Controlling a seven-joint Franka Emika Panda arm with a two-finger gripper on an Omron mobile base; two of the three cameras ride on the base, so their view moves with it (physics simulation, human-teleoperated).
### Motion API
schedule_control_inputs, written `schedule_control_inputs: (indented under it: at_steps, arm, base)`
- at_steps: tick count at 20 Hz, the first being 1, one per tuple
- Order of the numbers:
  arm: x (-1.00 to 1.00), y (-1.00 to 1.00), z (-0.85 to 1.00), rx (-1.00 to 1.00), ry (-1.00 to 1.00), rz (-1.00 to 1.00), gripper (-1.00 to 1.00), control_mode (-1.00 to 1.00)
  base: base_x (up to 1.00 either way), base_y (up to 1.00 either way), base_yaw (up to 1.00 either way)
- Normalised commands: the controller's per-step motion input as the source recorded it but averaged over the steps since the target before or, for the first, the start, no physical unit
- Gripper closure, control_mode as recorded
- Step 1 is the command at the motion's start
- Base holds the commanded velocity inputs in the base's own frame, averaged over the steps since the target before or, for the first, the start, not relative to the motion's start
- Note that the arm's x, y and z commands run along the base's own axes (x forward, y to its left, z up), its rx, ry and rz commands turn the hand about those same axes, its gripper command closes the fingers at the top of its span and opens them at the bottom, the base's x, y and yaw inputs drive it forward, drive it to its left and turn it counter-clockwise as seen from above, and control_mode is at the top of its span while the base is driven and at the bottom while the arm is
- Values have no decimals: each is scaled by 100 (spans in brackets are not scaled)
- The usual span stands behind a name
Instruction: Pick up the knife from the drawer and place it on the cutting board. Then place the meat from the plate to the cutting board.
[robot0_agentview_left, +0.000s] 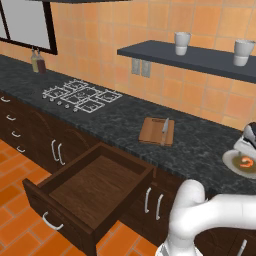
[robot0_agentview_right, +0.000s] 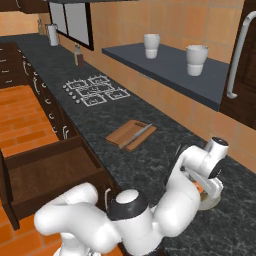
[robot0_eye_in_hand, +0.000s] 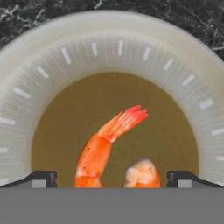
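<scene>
The knife (robot0_agentview_left: 165, 131) lies on the cutting board (robot0_agentview_left: 156, 131) on the dark counter, blade along the board's right side; both show again as the knife (robot0_agentview_right: 141, 132) and the board (robot0_agentview_right: 131, 134). The drawer (robot0_agentview_left: 95, 190) stands pulled open below the counter and looks bare inside. At the far right the plate (robot0_agentview_left: 235, 161) holds the orange-red meat (robot0_agentview_left: 246, 161). My gripper (robot0_agentview_left: 246, 149) hangs straight over it. In the hand view the gripper (robot0_eye_in_hand: 113, 179) is open, its fingertips (robot0_eye_in_hand: 43, 178) standing either side of the meat (robot0_eye_in_hand: 105, 148) on the plate (robot0_eye_in_hand: 118, 39).
A wire hob (robot0_agentview_left: 80, 95) sits on the counter to the left. A wall shelf (robot0_agentview_left: 200, 57) carries two white cups (robot0_agentview_left: 182, 43). Bottles (robot0_agentview_left: 37, 61) stand by the window. The open drawer (robot0_agentview_right: 50, 175) juts out over the orange floor.
</scene>
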Motion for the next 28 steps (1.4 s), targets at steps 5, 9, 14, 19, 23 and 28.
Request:
schedule_control_inputs:
  at_steps: [5, 9, 14, 19, 23, 28]
  arm:
    - [22, -11, -30, 0, 11, -4, -100, -100]
    - [21, -1, -36, 0, 17, -5, -100, -100]
    - [3, 0, -38, 0, 5, -2, -100, -100]
    - [0, 0, -36, 0, -1, 0, -100, -100]
    - [-3, 0, -30, 0, -5, 0, 100, -100]
    - [-9, 4, -2, 0, -8, -2, 100, -100]
  base:
    - [0, 0, 0]
    - [0, 0, 0]
    - [0, 0, 0]
    - [0, 0, 0]
    - [0, 0, 0]
    - [0, 0, 0]
